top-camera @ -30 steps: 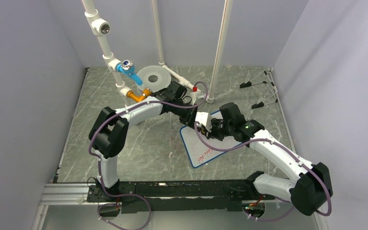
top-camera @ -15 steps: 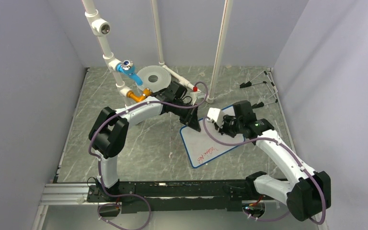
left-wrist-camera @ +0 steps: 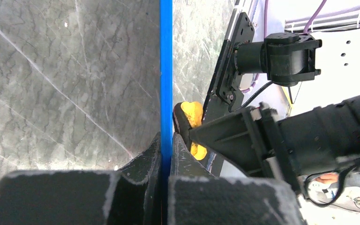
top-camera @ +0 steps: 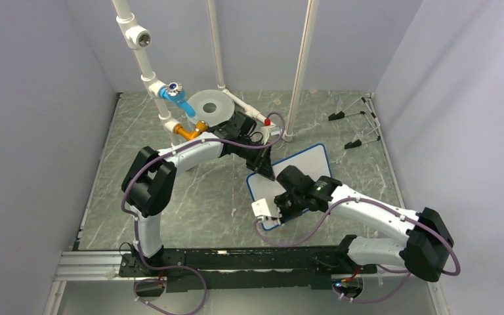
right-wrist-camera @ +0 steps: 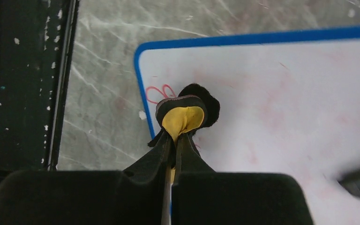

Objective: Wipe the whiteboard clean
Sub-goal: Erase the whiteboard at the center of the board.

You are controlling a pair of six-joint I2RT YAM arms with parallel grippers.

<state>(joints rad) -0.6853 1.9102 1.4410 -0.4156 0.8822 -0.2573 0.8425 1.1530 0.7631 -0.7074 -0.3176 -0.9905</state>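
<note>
The whiteboard (top-camera: 307,164) lies tilted on the marble table, white with a blue rim. My left gripper (top-camera: 266,172) is shut on its blue rim (left-wrist-camera: 166,70) at the far left edge, one finger on each side (left-wrist-camera: 166,140). My right gripper (top-camera: 281,210) is over the board's near left corner, shut (right-wrist-camera: 174,137) on a yellow and black eraser pad (right-wrist-camera: 183,117) that presses on the board face (right-wrist-camera: 286,93). A small red scribble (right-wrist-camera: 159,91) remains beside the pad near the corner. Faint pink smears cover the wiped face. The yellow pad (left-wrist-camera: 192,112) also shows in the left wrist view.
White pipes with a blue valve (top-camera: 176,93) and an orange fitting (top-camera: 190,131) stand at the back, by a round grey disc (top-camera: 210,105). Black clips (top-camera: 354,115) lie at the back right. A black rail (top-camera: 236,259) runs along the near edge.
My right gripper swept the eraser from the board's far middle down to its near left corner, over the red writing. The left gripper kept its hold without moving.
</note>
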